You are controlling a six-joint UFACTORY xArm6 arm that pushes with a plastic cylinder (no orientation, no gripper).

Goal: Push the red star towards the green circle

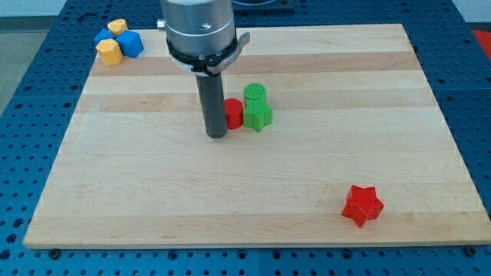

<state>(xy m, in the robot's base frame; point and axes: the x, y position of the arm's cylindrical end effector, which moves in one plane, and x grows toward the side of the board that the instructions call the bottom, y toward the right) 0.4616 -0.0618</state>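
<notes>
The red star [361,205] lies near the view's bottom right of the wooden board [138,176]. The green circle [255,93] stands near the board's middle, at the top of a small cluster. A green star [258,116] touches it from below, and a red block [232,113], partly hidden by the rod, sits at the green star's left. My tip [216,134] rests on the board just left of the red block, far up and left of the red star.
At the view's top left corner of the board is a cluster: a blue block [131,43], another blue block [103,36], a yellow block [110,52] and a second yellow block [116,27]. The arm's grey body [198,31] hangs over the top middle.
</notes>
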